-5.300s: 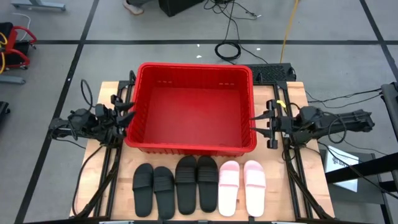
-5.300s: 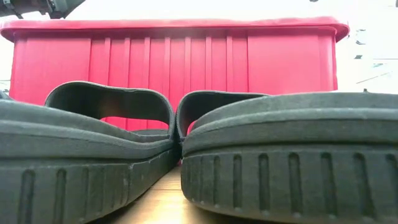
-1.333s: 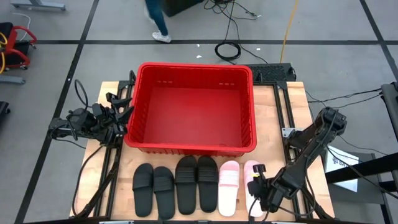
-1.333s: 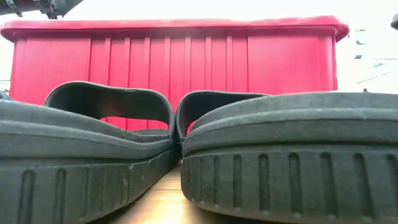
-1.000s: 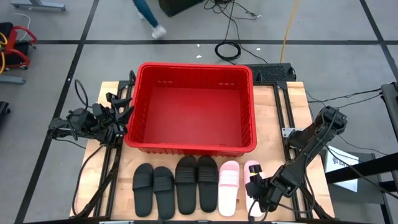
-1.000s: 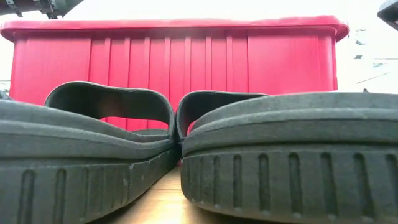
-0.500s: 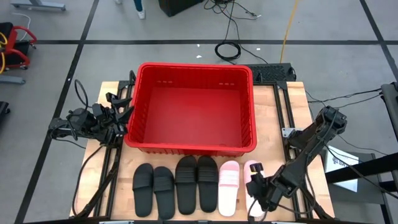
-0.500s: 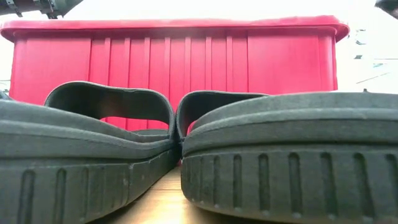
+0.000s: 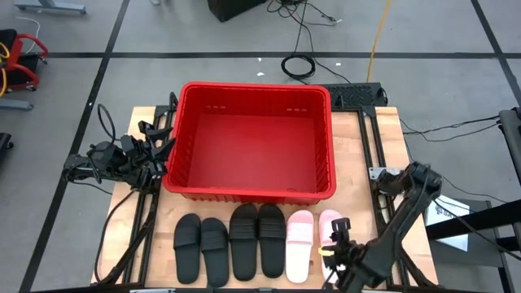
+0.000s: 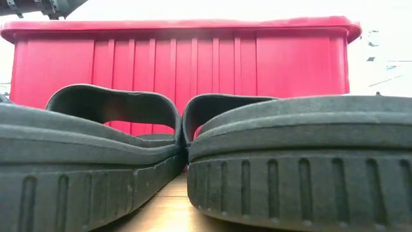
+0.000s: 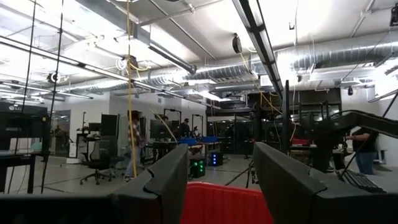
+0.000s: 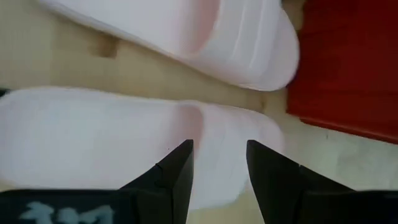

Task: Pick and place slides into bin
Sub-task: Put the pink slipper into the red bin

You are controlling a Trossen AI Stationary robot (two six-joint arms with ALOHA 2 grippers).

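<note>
Right gripper (image 9: 335,242) low over right pink slide (image 9: 330,221) at table's (image 9: 388,130) near right corner; fingers parted, holding nothing, strap just ahead of tips. Step: grasp. Advice: drop until fingers straddle strap, centre across width, close firmly, lift clear of second pink slide (image 9: 299,244) before swinging to bin (image 9: 249,194). Black slides (image 9: 230,244) line near edge. Left gripper (image 9: 165,145) waits beside bin's left wall, fingers parted, empty.
</note>
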